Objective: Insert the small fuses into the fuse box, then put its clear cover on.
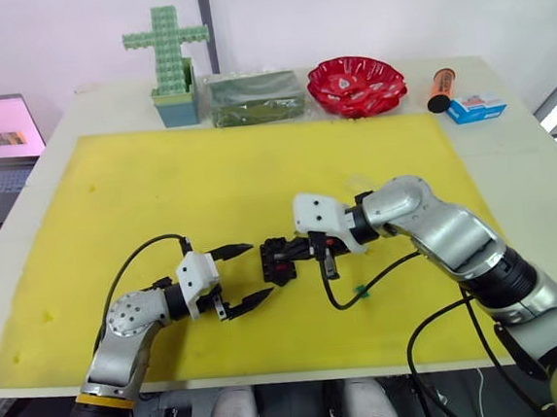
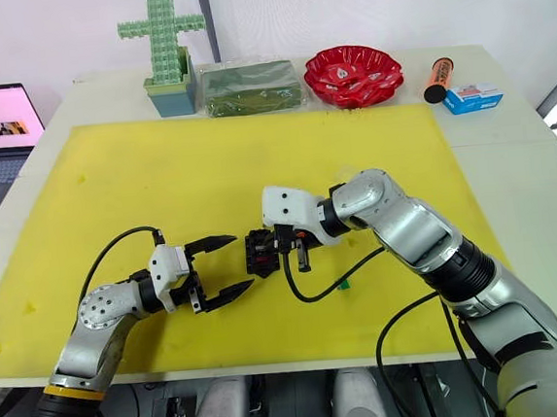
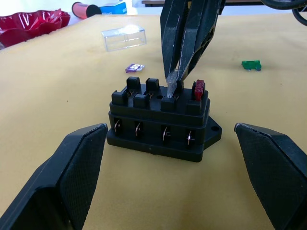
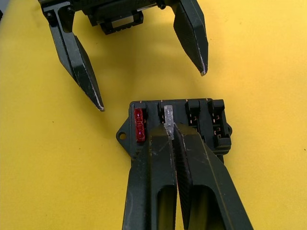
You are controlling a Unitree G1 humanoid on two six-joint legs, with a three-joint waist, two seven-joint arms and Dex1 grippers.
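Grey fuse [image 4: 168, 115] pinched by R hand [image 4: 170, 130] over fuse box [image 4: 201, 120] slot.

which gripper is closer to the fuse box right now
Right. The right gripper is at the fuse box, pinching the grey fuse into a slot; the left gripper sits open just beside it.
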